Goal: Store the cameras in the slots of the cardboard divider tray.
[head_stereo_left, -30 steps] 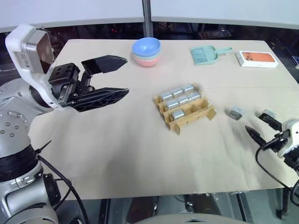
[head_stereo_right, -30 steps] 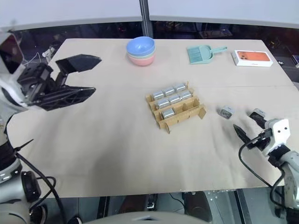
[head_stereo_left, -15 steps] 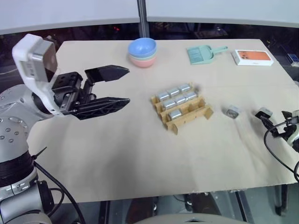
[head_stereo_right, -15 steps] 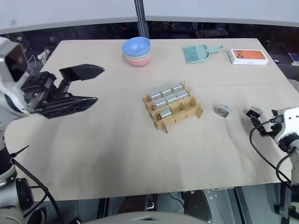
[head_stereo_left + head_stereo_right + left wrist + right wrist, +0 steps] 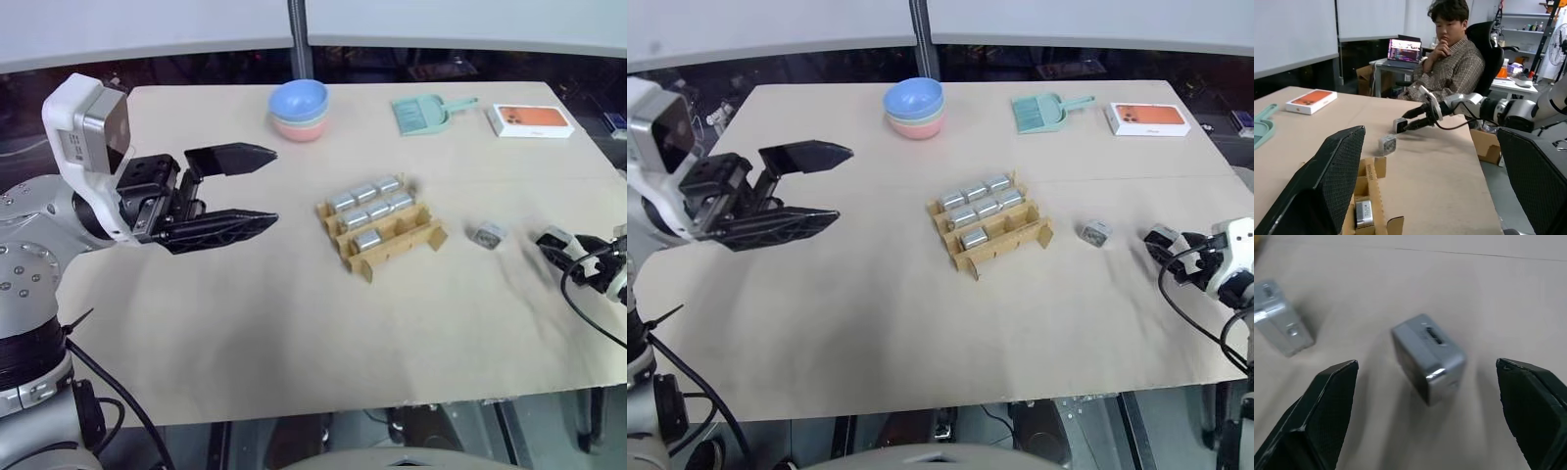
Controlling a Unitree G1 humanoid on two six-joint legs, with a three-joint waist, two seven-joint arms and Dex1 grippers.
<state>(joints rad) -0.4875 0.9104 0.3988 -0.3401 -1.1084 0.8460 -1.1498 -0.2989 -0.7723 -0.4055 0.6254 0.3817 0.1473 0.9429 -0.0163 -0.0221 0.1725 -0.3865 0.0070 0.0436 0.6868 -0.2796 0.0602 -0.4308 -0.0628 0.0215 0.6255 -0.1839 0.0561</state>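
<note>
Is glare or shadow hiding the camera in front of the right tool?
Right wrist view: the camera is evenly lit, one small glint on an edge, soft shadow on the table beside it. Left eye view: even light, only faint shadow by the cardboard divider tray.

A wide table [image 5: 245,323] covered in tan paper is set before a pale wall panel [image 5: 147,24], split by a dark vertical post [image 5: 299,39]. Beyond the table's right end, a person [image 5: 1452,63] is seated in a black office chair [image 5: 1488,44] beside a desk bearing an open laptop [image 5: 1403,51]. Shelving [image 5: 1528,22] and a fan [image 5: 1559,51] are seen behind.
</note>
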